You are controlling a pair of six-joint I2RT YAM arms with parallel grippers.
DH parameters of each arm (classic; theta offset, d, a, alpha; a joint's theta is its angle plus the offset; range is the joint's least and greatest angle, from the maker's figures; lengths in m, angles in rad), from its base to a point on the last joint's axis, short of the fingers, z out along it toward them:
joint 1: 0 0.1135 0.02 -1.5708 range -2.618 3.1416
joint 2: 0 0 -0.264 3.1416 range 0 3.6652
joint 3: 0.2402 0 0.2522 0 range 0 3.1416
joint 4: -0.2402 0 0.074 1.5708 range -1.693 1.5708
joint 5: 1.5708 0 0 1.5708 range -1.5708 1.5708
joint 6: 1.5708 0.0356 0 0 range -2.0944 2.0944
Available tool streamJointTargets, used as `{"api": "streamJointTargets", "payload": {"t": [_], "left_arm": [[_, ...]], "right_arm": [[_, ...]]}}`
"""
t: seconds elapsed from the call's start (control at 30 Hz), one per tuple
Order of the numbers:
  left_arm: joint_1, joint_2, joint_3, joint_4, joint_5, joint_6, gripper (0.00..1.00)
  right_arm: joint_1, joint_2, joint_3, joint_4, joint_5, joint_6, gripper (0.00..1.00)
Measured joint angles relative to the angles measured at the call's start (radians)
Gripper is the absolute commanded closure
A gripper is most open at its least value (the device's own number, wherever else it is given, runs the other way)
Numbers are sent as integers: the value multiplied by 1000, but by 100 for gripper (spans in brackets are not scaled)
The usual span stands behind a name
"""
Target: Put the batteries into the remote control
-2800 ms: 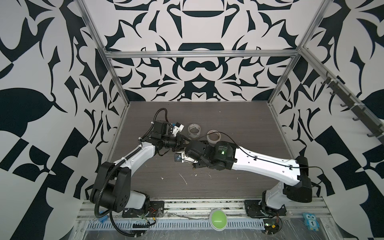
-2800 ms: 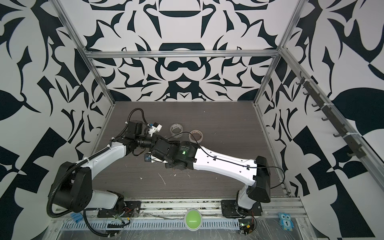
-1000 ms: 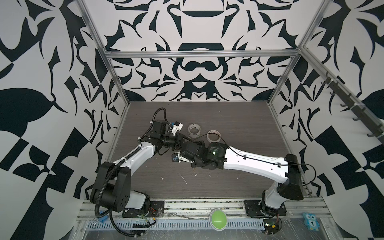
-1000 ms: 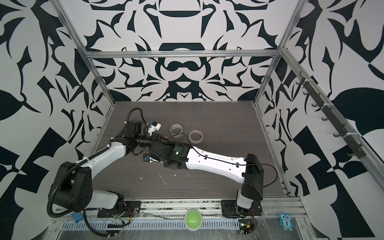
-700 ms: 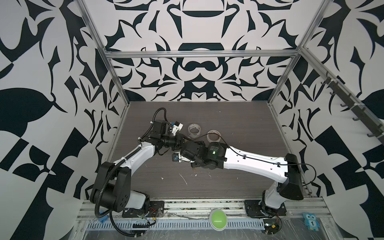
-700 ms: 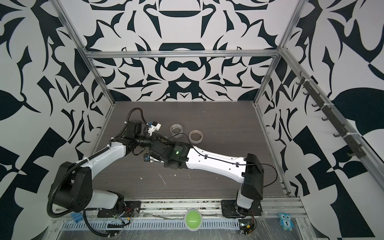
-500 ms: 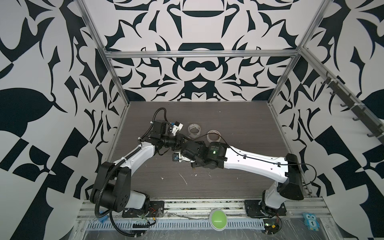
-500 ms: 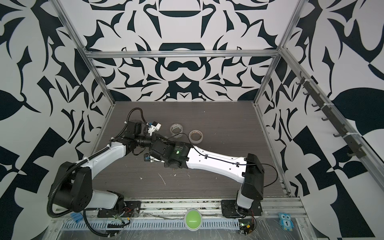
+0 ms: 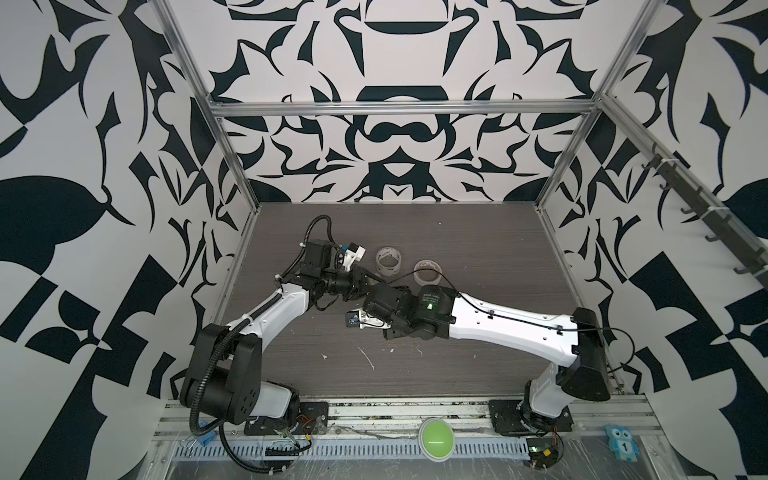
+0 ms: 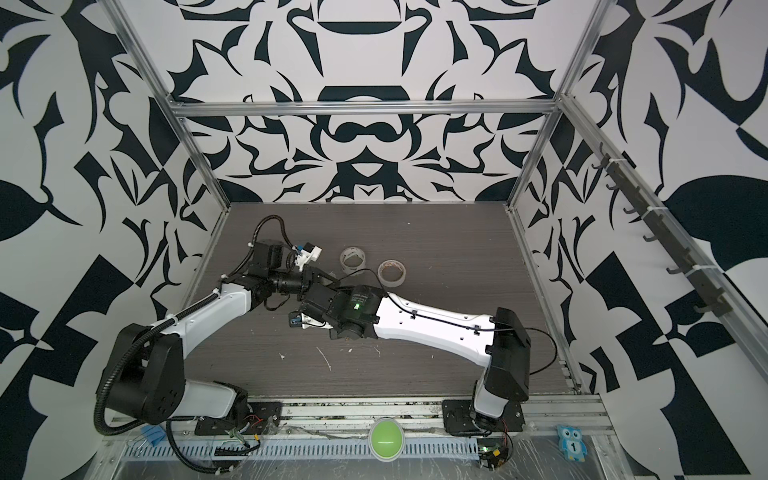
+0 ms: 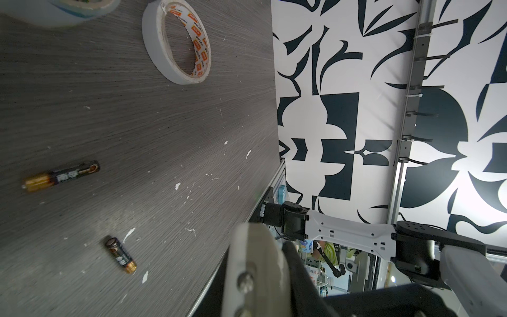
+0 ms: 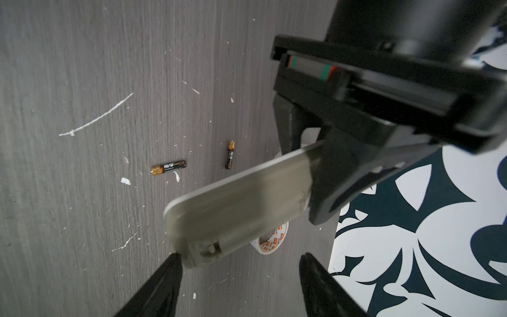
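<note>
Left of centre in both top views, the left hand (image 9: 362,281) pinches one end of the remote control (image 12: 236,203), holding it above the surface (image 9: 478,232). The right hand (image 12: 239,259) is spread, with one fingertip (image 12: 171,263) at the remote's free end. The batteries (image 12: 168,167) lie loose beneath, hidden under the right arm (image 9: 511,328) from above. Tape rolls (image 9: 389,261) sit just behind.
</note>
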Motion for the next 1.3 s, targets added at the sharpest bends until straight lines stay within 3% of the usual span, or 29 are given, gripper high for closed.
{"api": "streamJointTargets", "payload": {"t": [0.37, 0.57, 0.7, 0.87, 1.3], "left_arm": [[0, -1, 0, -5, 13, 3, 100], [-2, -4, 0, -19, 18, 20, 100], [-7, -8, 0, -19, 27, 23, 100], [-23, -22, 0, -11, 52, 23, 100], [-67, -25, 0, 37, 117, 16, 100]], "right_arm": [[-1, -7, -6, 1, -27, 1, 29], [-74, -169, -90, 84, -215, 51, 29], [-143, -328, -200, 166, -344, 85, 36], [-178, -376, -287, 240, -485, 106, 40], [-179, -371, -358, 374, -565, 102, 47]]}}
